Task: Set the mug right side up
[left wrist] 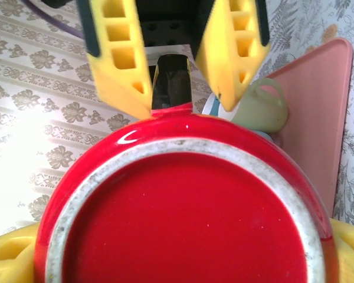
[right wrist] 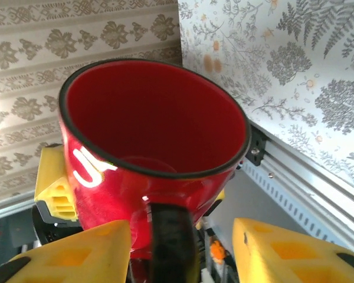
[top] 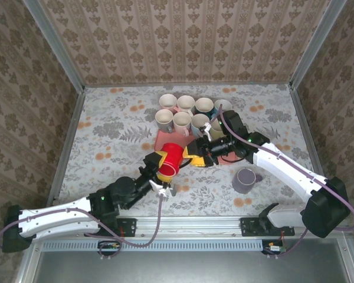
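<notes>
The left claw point(top: 163, 163) is clamped across the body of the red mug point(top: 172, 154), one finger on each side. It holds the mug off the surface point(top: 106, 135), tipped on its side, with the base facing back along the left arm and the mouth facing the right arm. This grip appears to carry the weight so that the second arm can approach from the open end. The right claw point(right wrist: 186, 253) stands with its fingers apart, one on each side of the dark handle point(right wrist: 171, 233). A gap shows between the handle and one finger, so it is not clamped. The likely purpose is a transfer at the handle, which would let the mouth be turned upward. Count: one red mug, in the air between the two claws, at the front edge of the pink tray point(top: 164, 140). Pale cups point(top: 182, 122) stand on the tray in two rows, mouths up. Seven are plain to see, and an eighth appears partly covered by the right arm. One purple mug point(top: 246, 180) sits alone on the surface beside the right arm, apart from the tray. Which way up it stands cannot be told.
</notes>
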### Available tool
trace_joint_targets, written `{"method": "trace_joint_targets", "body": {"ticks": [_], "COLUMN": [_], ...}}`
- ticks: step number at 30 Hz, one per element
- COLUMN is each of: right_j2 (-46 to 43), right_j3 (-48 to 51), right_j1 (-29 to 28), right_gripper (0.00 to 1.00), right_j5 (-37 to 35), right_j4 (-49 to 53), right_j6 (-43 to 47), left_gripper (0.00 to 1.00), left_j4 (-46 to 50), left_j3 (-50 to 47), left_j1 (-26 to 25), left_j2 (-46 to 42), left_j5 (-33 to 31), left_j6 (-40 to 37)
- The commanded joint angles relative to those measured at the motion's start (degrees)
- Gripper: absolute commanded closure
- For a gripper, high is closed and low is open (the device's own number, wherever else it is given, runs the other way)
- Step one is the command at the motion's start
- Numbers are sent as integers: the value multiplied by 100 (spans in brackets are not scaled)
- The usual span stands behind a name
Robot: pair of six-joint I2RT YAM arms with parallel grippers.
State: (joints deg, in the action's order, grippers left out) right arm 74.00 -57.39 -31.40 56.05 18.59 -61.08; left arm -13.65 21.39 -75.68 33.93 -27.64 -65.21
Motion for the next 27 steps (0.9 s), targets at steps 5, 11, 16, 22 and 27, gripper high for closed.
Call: {"method": "trace_joint_targets", "body": {"ticks": [5,11,16,22,27], "right_j2": [-60,2,-306,-905,-1727], "right_j3": [439,573,457,175,93], "right_j1": [-40,-138,-117,99,78], "right_gripper": [70,85,89,96,100], "right_j5": [108,145,-117,-950,-3138], "right_j4": [-1957,-2667,-2194,-412,1100], "right_j6": [-1395,-1798,-1345,50,1903], "left_gripper": [65,54,22,0,0], "left_j4": [-713,-350,95,322,1118], "left_j3": [-29,-40,-47,20,493], "left_j1": [-32,-30,0,144,362], "left_j2": [-209,-183,-132,-53,-20], "left_j5": [85,209,382,426,510], "left_j6": [2,96,336,485,962]}}
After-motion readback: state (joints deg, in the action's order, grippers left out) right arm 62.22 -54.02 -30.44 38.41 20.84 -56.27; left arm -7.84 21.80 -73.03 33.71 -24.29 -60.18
